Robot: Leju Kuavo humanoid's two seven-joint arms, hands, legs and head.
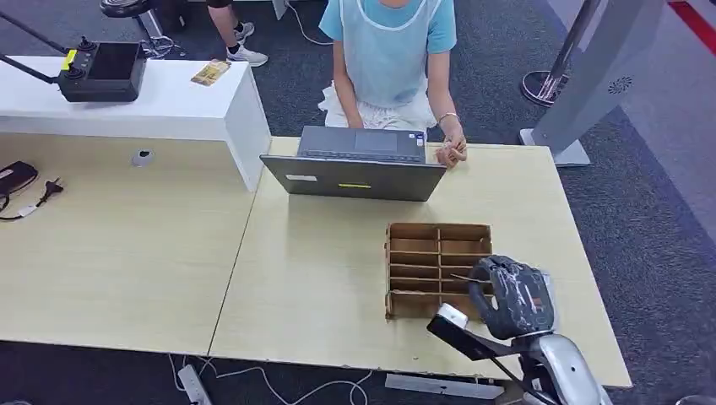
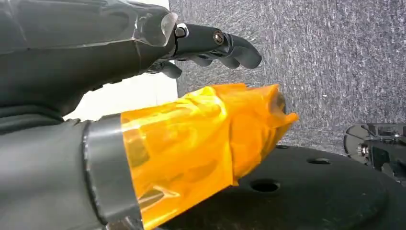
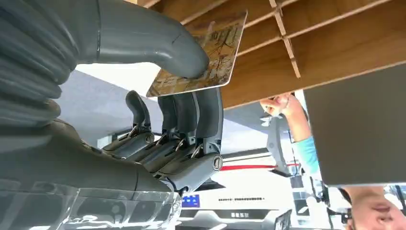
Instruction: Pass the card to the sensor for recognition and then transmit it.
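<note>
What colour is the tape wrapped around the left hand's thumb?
Bright translucent orange; the left hand shows the tape best in the left wrist view.

An office or lab: pale desks (image 1: 118, 253), a laptop (image 1: 355, 164), grey carpet (image 1: 642, 228), cables underneath.

Clearance around the right hand (image 1: 515, 297)
Divided cardboard box (image 1: 426, 253) lies just left of the hand; open laptop (image 1: 355, 175) and a person's hand (image 1: 452, 152) stand beyond; bare table (image 1: 312, 287) to the box's left

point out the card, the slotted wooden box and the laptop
card (image 3: 201, 57), right wrist view, on its printed face beside the thumb
slotted wooden box (image 1: 439, 231), head view, on its far wall
laptop (image 1: 355, 179), head view, on the lid's back
</note>
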